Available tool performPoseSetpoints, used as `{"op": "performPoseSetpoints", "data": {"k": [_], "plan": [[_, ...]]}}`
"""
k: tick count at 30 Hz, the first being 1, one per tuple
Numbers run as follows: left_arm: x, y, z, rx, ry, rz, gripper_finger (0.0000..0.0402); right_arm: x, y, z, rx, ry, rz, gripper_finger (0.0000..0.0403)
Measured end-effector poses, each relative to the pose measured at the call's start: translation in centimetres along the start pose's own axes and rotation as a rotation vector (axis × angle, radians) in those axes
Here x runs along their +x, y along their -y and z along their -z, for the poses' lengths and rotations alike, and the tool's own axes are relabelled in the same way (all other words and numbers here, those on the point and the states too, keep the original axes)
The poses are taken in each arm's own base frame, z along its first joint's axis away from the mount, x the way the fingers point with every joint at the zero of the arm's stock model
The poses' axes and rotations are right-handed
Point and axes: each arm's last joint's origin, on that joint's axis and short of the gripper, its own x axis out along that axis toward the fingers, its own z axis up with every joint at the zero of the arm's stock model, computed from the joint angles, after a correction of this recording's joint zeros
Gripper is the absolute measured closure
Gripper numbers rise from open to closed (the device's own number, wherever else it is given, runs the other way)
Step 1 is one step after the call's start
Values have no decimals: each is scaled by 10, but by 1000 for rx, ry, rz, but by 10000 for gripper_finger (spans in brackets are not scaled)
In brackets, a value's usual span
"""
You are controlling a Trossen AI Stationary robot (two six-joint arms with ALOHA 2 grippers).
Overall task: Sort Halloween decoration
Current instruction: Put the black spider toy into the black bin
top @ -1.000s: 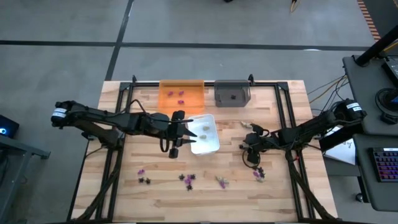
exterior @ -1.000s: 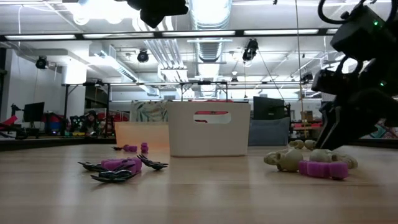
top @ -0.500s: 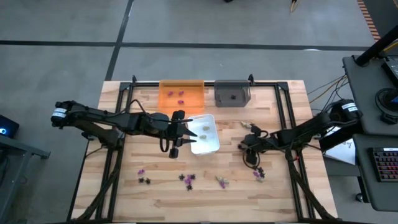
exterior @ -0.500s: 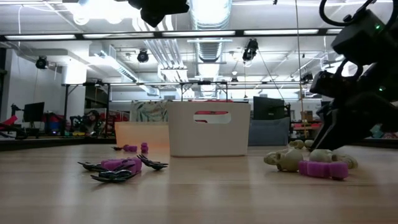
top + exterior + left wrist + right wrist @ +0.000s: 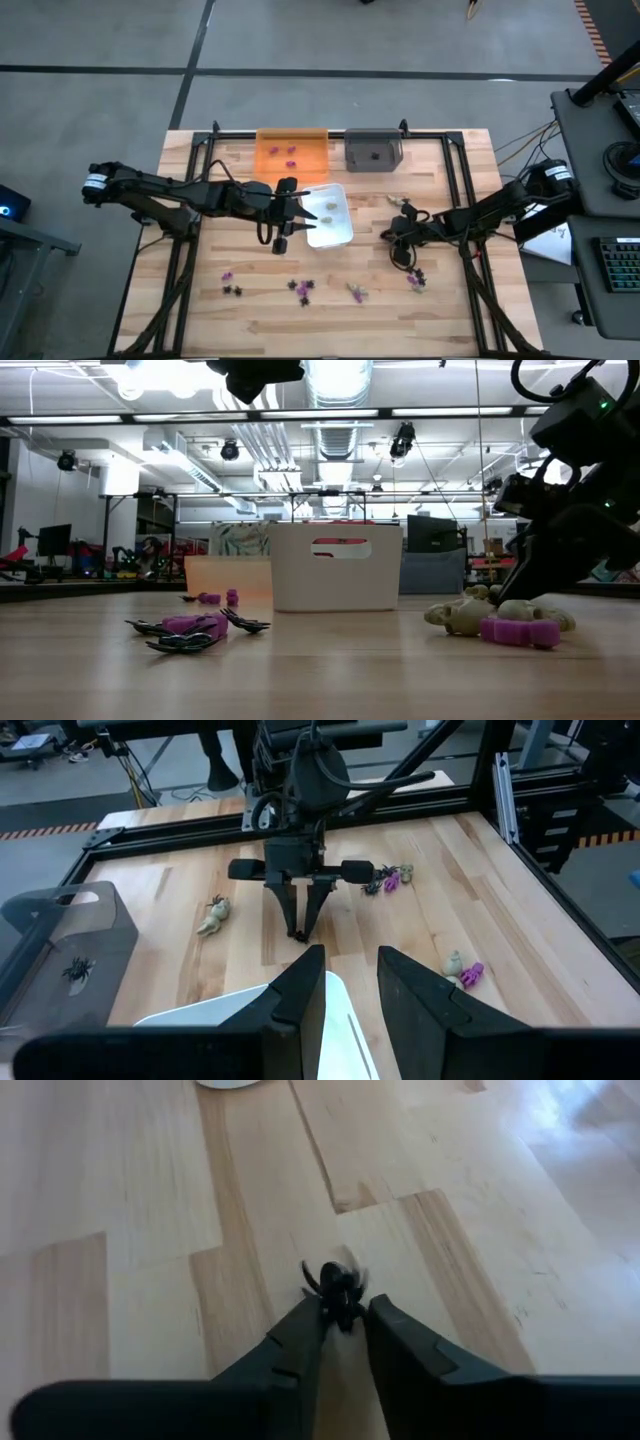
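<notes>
Black plastic is what I see pinched at my right gripper: a tiny black spider sits between its 2 fingertips, down on the bare wood of the table just right of the white tray. A second ago those fingers stood much wider; now they have narrowed onto the spider, so I judge the pick is made or nearly so, though I cannot tell yet if it will lift clean. The left gripper hangs at the white tray's left edge, fingers slightly apart with nothing between them that I can see, unchanged over the last second. Purple pieces already lie in the orange tray, 1 spider in the grey tray, pale ones in the white. More decorations are scattered along the near side of the table, so sorting is well short of done.
</notes>
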Motion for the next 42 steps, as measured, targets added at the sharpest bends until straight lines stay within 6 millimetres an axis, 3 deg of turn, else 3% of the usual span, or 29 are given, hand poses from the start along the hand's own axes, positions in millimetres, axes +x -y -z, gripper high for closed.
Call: {"op": "performPoseSetpoints", "data": {"k": [11,20,25,30,36,42], "plan": [[0,0,0,-4,0,0,324,-3,-1,-3,6,21,-28,389],[0,0,0,-20,0,0,324,-21,-4,-23,49,179,-90,393],[0,0,-2,-24,16,-1,324,-35,-7,-61,43,308,-67,394],[0,0,-3,-25,36,-2,324,-48,-3,-110,-16,301,15,394],[0,0,-4,-26,40,-3,324,-60,11,-168,-110,204,137,394],[0,0,-4,-26,38,-2,324,-57,44,-209,-162,-8,264,394]]}}
